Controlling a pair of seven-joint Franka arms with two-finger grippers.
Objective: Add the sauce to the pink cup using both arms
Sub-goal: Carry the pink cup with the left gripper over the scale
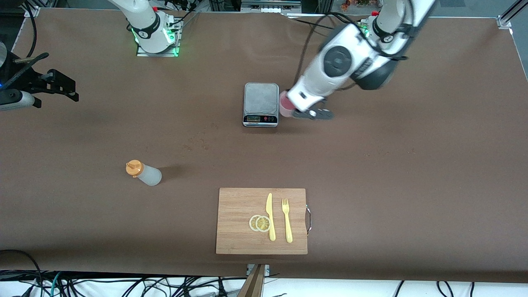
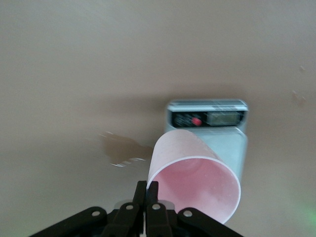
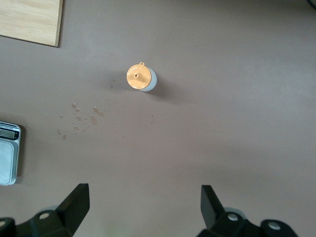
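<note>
brown table point(image 1: 412, 165), left claw point(image 2: 146, 195) clenched on pink cup point(image 2: 193, 180) rim just beside grey scale point(image 1: 260, 103), right claw point(image 3: 143, 207) released, waiting above table, sauce bottle point(image 1: 144, 172) upright nearer the front camera than scale, toward right arm's end

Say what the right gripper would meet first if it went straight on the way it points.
Probably bare table. The open right gripper points down at the tabletop, and the sauce bottle stands ahead of that line, though depth is hard to judge.
</note>
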